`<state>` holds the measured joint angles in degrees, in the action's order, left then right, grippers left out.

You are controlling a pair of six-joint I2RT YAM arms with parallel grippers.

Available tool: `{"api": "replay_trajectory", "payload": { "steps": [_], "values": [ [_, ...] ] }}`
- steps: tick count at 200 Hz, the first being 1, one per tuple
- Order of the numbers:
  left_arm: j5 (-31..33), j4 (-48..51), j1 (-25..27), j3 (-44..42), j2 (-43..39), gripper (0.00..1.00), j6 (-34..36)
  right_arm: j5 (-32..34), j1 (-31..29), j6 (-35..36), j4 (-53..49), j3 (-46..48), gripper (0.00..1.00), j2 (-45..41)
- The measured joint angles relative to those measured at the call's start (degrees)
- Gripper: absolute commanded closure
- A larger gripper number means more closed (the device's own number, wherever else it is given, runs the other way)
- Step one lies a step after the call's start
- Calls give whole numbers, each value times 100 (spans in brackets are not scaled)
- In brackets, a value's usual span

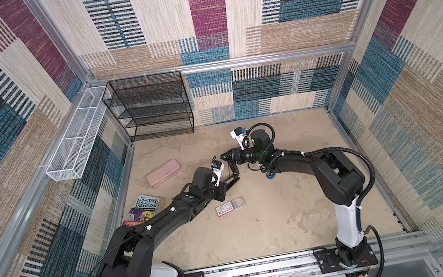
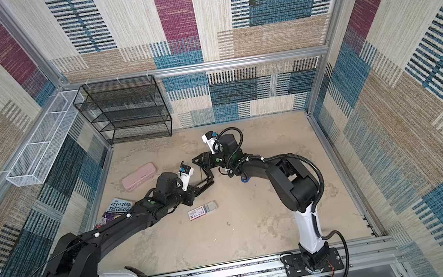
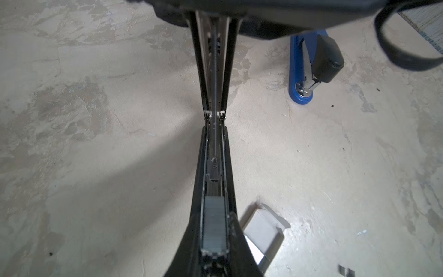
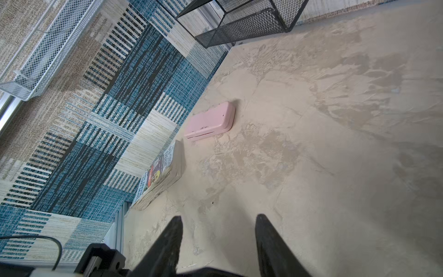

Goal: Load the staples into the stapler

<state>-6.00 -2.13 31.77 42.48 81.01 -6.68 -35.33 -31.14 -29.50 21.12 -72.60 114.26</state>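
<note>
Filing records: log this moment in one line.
left jaws: shut on open black stapler | staples: in its channel | right jaws: open, empty

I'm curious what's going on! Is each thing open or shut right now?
black stapler: open, staples in its channel
blue stapler: shut
staple box: tray slid out
pink pencil case: shut
book: shut
left gripper: shut on the black stapler
right gripper: open, empty

I see a pink pencil case (image 1: 163, 173) near the left edge of the worktop (image 1: 299, 222), a book (image 1: 144, 209) at that edge nearer the front, and a black mesh shelf (image 1: 148, 108) in the far-left corner.
</note>
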Motion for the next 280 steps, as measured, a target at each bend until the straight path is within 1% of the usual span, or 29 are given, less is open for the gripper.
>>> {"api": "replay_trajectory", "payload": {
  "steps": [169, 226, 242, 280],
  "values": [
    [142, 455, -13, 691, 299, 96, -20, 546, -308, 385, -221, 61, 45, -153],
    [166, 533, -26, 804, 374, 97, -37, 566, -382, 369, -284, 87, 43, -212],
    [203, 570, -28, 820, 409, 97, -76, 452, -439, 111, -334, 103, 43, -245],
    [284, 599, -72, 828, 407, 97, -105, 400, -455, 37, -501, 120, 41, -267]
  ]
}}
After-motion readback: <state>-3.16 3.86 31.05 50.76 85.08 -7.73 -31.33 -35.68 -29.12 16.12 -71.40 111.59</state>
